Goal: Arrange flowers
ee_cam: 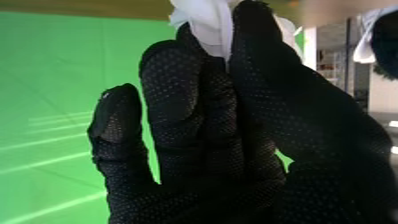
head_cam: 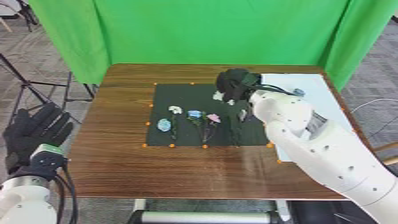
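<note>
In the head view the right hand (head_cam: 238, 84) is upper centre-right, over the upper right corner of the dark mat (head_cam: 187, 139), beside the white sheet (head_cam: 311, 82). In the right wrist view its fingers and thumb pinch what looks like a white flower (ee_cam: 211, 22). The left hand (head_cam: 35, 131), at the left of the frame, is just outside the left edge of the surface (head_cam: 107, 172), palm up, fingers straight and spread. A broad strip of wood lies between mat and left edge, a deeper one along the front. On the mat's left half lie a white bloom (head_cam: 175, 109), a pale-blue bloom (head_cam: 164, 125) near the mat's left edge, a blue bloom (head_cam: 195, 114) and a pink bloom (head_cam: 213, 118).
</note>
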`<action>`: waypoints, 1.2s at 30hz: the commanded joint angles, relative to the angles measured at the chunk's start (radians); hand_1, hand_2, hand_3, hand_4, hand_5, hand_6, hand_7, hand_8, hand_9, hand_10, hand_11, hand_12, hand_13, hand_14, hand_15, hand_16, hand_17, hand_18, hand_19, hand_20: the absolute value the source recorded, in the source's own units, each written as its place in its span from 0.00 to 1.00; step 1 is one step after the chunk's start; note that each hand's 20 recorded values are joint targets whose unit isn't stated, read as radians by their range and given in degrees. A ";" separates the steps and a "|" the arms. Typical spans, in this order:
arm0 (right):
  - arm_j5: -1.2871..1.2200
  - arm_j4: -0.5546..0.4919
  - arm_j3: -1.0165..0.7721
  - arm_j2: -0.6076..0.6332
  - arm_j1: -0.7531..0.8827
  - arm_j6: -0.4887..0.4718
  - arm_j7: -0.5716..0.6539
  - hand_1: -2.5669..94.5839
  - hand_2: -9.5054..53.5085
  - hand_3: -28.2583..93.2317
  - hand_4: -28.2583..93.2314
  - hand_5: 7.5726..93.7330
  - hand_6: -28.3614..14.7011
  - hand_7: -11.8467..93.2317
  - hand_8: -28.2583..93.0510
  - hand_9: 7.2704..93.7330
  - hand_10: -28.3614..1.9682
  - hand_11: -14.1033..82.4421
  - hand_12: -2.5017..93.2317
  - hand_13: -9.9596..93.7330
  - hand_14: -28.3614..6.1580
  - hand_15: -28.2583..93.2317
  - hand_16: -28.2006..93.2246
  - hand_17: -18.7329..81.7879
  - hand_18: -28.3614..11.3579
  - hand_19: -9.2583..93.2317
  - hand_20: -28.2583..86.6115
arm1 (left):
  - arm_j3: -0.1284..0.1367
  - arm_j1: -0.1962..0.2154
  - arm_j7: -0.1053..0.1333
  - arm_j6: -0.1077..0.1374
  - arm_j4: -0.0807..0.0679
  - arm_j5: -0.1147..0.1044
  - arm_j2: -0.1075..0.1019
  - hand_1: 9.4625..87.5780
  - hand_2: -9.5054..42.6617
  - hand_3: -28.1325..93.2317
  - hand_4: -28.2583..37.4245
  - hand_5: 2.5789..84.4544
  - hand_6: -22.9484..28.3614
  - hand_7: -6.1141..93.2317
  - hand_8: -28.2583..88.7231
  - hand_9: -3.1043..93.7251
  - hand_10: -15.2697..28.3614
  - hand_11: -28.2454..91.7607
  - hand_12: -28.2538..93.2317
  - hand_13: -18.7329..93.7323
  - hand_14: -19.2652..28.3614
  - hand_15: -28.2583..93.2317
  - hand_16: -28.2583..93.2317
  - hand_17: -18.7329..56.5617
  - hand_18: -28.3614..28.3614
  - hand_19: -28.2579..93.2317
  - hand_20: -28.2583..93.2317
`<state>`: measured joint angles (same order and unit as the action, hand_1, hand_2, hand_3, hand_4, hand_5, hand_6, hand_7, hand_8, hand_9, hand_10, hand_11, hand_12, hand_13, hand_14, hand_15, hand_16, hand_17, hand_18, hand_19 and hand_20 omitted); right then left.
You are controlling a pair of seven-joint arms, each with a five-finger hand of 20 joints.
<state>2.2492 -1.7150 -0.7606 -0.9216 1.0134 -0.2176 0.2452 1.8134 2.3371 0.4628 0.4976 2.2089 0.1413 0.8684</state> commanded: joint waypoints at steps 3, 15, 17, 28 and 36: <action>0.055 0.044 0.030 0.060 0.008 0.017 -0.023 0.66 0.00 0.80 0.00 0.70 0.71 0.59 0.28 0.84 0.69 0.34 0.54 0.78 0.72 0.65 0.60 0.54 0.19 0.88 0.61 | 0.014 0.028 0.007 -0.008 0.005 0.001 0.007 0.24 0.40 0.83 0.00 0.50 0.59 0.29 0.13 0.42 0.67 0.49 0.31 0.39 0.73 0.67 0.15 0.18 0.76 0.58 0.34; 0.066 0.030 0.011 0.076 0.040 0.000 -0.022 0.64 0.00 0.80 0.00 0.68 0.70 0.57 0.25 0.83 0.68 0.29 0.49 0.76 0.72 0.64 0.60 0.53 0.19 0.88 0.61 | 0.012 0.012 -0.003 0.007 0.000 -0.007 0.009 0.24 0.40 0.83 0.00 0.50 0.59 0.29 0.13 0.41 0.67 0.49 0.31 0.39 0.73 0.67 0.15 0.18 0.76 0.58 0.34; 0.049 0.018 0.005 0.081 0.043 -0.014 -0.014 0.62 0.00 0.80 0.00 0.67 0.68 0.55 0.23 0.81 0.67 0.27 0.47 0.75 0.69 0.64 0.60 0.52 0.19 0.88 0.61 | 0.017 0.025 0.013 0.012 0.008 -0.020 0.007 0.24 0.40 0.83 0.00 0.48 0.60 0.29 0.13 0.40 0.67 0.49 0.31 0.39 0.73 0.67 0.15 0.18 0.76 0.58 0.34; 0.049 0.013 -0.011 0.090 0.057 0.002 0.027 0.57 0.00 0.82 0.00 0.63 0.66 0.48 0.21 0.65 0.53 0.37 0.24 0.71 0.64 0.68 0.55 0.51 0.18 0.88 0.62 | 0.021 0.032 0.038 0.010 0.014 -0.030 0.005 0.24 0.40 0.83 0.00 0.48 0.60 0.29 0.13 0.40 0.67 0.50 0.31 0.39 0.73 0.67 0.15 0.18 0.76 0.58 0.34; 0.030 -0.012 -0.027 0.098 0.063 -0.010 0.024 0.52 0.00 0.86 0.00 0.58 0.66 0.43 0.09 0.57 0.49 0.33 0.21 0.68 0.59 0.70 0.52 0.50 0.17 0.88 0.61 | 0.024 0.037 0.045 0.017 0.016 -0.041 0.011 0.24 0.38 0.83 0.00 0.47 0.60 0.29 0.13 0.40 0.67 0.50 0.31 0.39 0.74 0.67 0.15 0.18 0.76 0.58 0.34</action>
<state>2.2877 -1.7028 -0.7719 -0.8367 1.0726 -0.2249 0.2686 1.8326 2.3580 0.4986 0.5051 2.2154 0.1140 0.8702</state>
